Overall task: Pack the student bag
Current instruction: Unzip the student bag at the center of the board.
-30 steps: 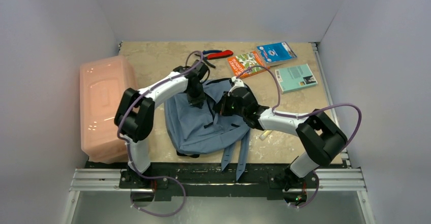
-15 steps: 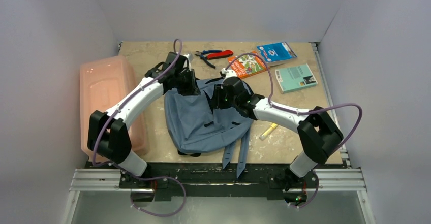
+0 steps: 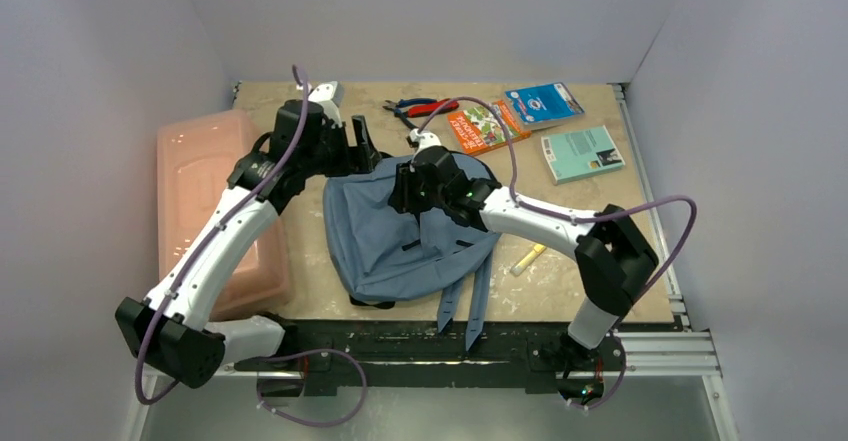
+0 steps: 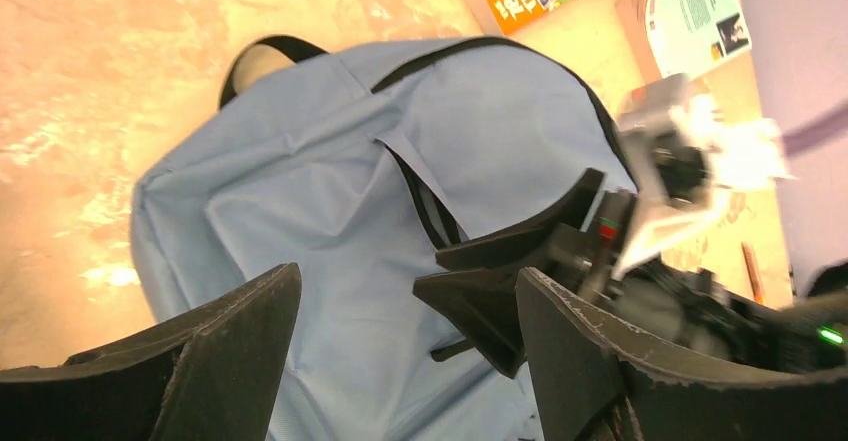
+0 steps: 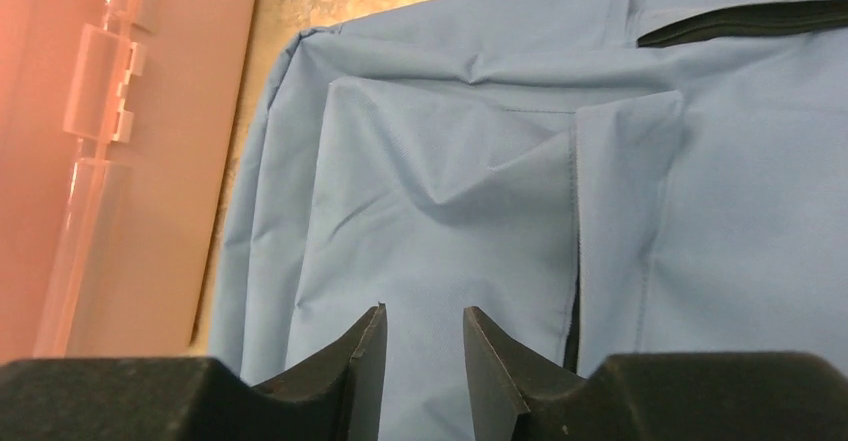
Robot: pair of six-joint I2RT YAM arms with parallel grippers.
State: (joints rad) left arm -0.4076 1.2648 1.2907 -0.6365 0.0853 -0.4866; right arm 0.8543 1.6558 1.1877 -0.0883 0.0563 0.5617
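Observation:
The student bag (image 3: 400, 241) is a grey-blue fabric backpack lying flat mid-table, straps trailing toward the near edge. In the left wrist view the bag (image 4: 330, 191) shows its dark zip trim and front pocket. My left gripper (image 3: 366, 149) hovers at the bag's far-left corner; it (image 4: 405, 306) is open wide with nothing between the fingers. My right gripper (image 3: 400, 189) is over the bag's upper middle. Its jaws (image 5: 423, 329) stand a little apart above smooth bag fabric (image 5: 450, 201), gripping nothing.
A translucent pink plastic box (image 3: 205, 206) lies along the left side, also in the right wrist view (image 5: 110, 151). At the far edge lie red-handled pliers (image 3: 425, 108), an orange booklet (image 3: 487, 126), a blue packet (image 3: 543, 103) and a teal book (image 3: 582, 153). A small yellow item (image 3: 528, 257) rests right of the bag.
Both grippers were shut a second ago and have opened. The left arm has lifted off the bag and drawn back toward the far left. The right gripper has shifted left across the bag.

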